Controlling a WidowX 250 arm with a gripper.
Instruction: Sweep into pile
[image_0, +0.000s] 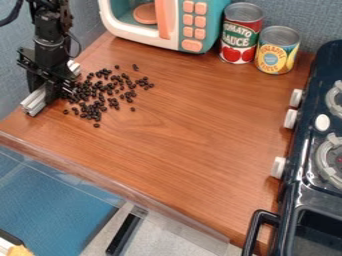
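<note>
Along the near side, desk (180, 145) ends in a long edge slanting down to lower right, with a clear lip (174, 217). Stove (306, 197) bounds the right side; its black handle (257, 225) sits over the near right corner, white knobs (278, 167) jut toward the desk. Wood surface runs between beans (100, 95) and knobs, well apart, and between beans and near edge.

Beans lie on the left part of the desk in a loose patch, densest near the bar (33, 101), strays on the near and right sides. Bar is at far left, by the wall (17, 65): tight room on that side. Its long axis slants from lower left to upper right, one long side facing the beans. End effector (53, 89) is clenched on the bar near its middle, pointing down, bar ends out both sides.

Far side: microwave (140, 34), then red can (240, 32) and yellow can (277, 50), beyond the beans.
</note>
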